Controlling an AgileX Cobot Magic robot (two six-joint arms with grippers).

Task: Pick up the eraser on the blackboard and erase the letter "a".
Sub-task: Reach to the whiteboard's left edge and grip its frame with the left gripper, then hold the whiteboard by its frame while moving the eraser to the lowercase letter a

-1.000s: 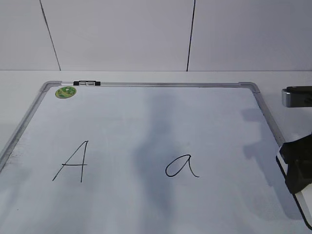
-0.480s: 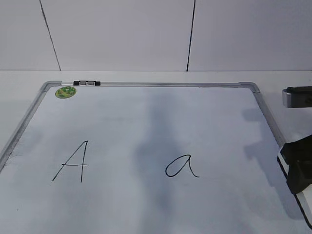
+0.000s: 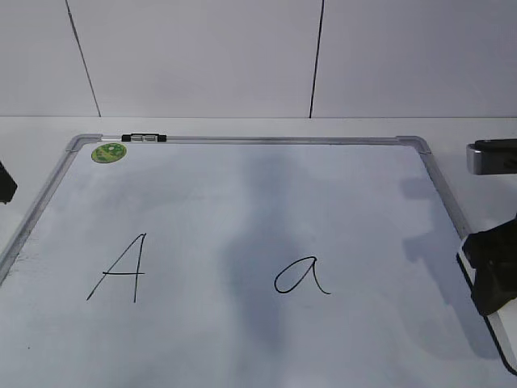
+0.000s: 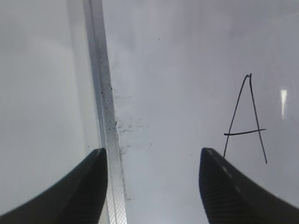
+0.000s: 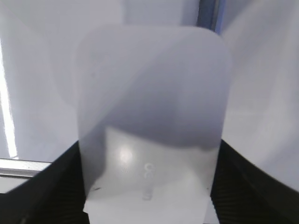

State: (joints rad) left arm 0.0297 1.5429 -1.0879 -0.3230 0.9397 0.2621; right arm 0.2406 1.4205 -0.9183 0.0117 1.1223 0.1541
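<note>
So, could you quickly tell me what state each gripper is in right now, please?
Left gripper: open, holding nothing, above the blackboard's left frame edge.
Right gripper: closed on the eraser.

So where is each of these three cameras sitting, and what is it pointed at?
Exterior view: in front, looking down at a slant on the blackboard with the letter "a"; right gripper at the edge.
Left wrist view: above the board's frame; open left gripper, capital A, also seen outside.
Right wrist view: close on the eraser between the right gripper's fingers.

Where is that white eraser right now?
The eraser sits between the right gripper's jaws in the right wrist view, at the blackboard's right edge, right of the letter "a".
</note>
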